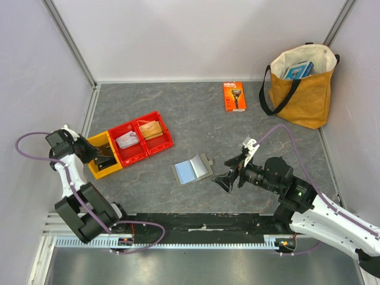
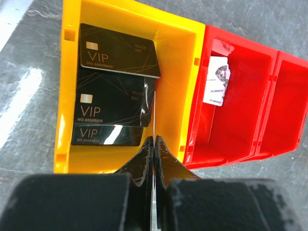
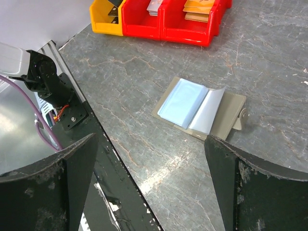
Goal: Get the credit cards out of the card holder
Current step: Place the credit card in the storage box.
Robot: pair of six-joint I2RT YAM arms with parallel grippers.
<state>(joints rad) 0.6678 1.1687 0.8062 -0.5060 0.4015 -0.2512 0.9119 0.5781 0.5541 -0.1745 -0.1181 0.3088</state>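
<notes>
Grey marbled tabletop [image 1: 196, 119], walled by pale panels.

1. Card holder [image 1: 192, 171]: lies flat and open near the middle of the near edge, light blue inside facing up, closing tab toward the right edge. No card shows in its sleeves in the right wrist view, though the inner pockets cannot be fully checked.
2. Yellow bin [image 2: 173, 72]: by the left edge, holding three black cards [image 2: 115, 96] marked VIP, overlapping.
3. Red bins [image 1: 163, 145]: two, joined to the yellow one. The nearer bin holds white cards [image 2: 215, 81], the farther holds tan cards [image 1: 152, 129].
4. Left gripper [image 2: 154, 140]: above the yellow bin, jaws clenched on a thin card [image 2: 155, 115] seen edge-on, colour not readable.
5. Right gripper [image 3: 150, 139]: just beside the holder on its right, jaws spread wide, grasping nothing.
6. Razor package [image 1: 234, 96]: toward the far edge, apart from the work.
7. Bag [image 1: 303, 89]: far right corner, upright.

Status, as judged: extraction looks nearly complete. Remaining is to release the pinched card into the yellow bin and confirm the holder is empty.
</notes>
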